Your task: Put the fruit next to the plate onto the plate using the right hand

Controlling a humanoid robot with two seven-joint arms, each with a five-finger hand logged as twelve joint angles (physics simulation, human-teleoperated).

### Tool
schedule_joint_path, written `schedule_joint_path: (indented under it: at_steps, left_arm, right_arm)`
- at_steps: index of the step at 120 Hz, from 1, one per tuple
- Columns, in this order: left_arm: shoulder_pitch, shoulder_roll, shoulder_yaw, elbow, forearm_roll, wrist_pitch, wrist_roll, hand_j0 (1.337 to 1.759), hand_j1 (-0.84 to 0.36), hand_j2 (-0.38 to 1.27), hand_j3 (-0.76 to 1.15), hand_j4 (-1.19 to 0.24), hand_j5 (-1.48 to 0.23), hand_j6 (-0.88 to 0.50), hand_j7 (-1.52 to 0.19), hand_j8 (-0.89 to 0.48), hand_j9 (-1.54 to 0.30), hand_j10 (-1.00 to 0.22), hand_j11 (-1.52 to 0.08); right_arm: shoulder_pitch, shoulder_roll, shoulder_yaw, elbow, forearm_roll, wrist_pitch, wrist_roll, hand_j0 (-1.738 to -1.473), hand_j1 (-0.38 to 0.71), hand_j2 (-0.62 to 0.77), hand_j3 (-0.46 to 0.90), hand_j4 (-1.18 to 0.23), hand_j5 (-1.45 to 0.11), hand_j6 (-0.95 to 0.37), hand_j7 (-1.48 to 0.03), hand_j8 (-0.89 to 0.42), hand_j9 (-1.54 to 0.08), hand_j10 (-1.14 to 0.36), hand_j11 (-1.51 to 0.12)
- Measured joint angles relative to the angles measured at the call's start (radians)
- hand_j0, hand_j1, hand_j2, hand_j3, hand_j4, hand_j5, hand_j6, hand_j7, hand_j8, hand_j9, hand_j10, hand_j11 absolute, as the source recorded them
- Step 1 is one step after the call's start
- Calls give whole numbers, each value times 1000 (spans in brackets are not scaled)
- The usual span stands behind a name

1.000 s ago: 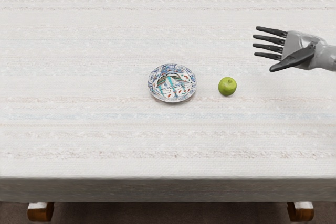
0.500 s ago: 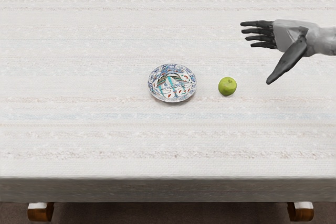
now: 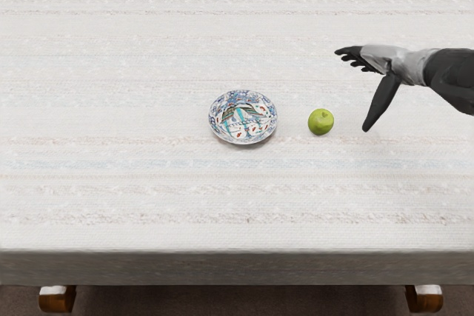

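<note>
table (image 3: 111, 197): white cloth, fills view | right hand (image 3: 374, 64): enters from 3 o'clock, fingers spread, holding nothing, thumb pointing down, apparently clear of cloth, at apple's 2 o'clock | plate (image 3: 215, 118): patterned, centre | apple (image 3: 321, 121): green, on cloth near plate's 3 o'clock, not touching

Nothing legible anywhere. Only wordless painted ornament in blue, red and green on the plate (image 3: 243, 116); no lettering on the green apple (image 3: 321, 121) or the pale tablecloth (image 3: 148, 183).
</note>
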Motion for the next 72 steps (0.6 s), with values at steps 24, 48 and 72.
schedule_joint_path:
  at_steps: [24, 48, 72]
  left_arm:
    - [0, 0, 0, 0, 0, 0, 0, 1658, 73, 46, 0, -230, -299, -231, -299, -230, -299, -230, -299]
    - [0, 0, 0, 0, 0, 0, 0, 1658, 74, 46, 0, -230, -299, -231, -299, -230, -299, -230, -299]
    - [0, 0, 0, 0, 0, 0, 0, 1658, 74, 46, 0, -230, -299, -231, -299, -230, -299, -230, -299]
  right_arm:
    - [38, 93, -177, 12, -89, -216, -41, -1658, -307, -6, 0, -39, -47, -40, -47, -39, -47, -38, -47]
    - [58, 164, -245, 10, -100, -289, -62, -1658, -305, -6, 0, -41, -50, -42, -49, -41, -49, -40, -49]
    - [62, 188, -291, -2, -107, -332, -65, -1658, -304, -6, 0, -42, -51, -43, -50, -42, -51, -41, -51]
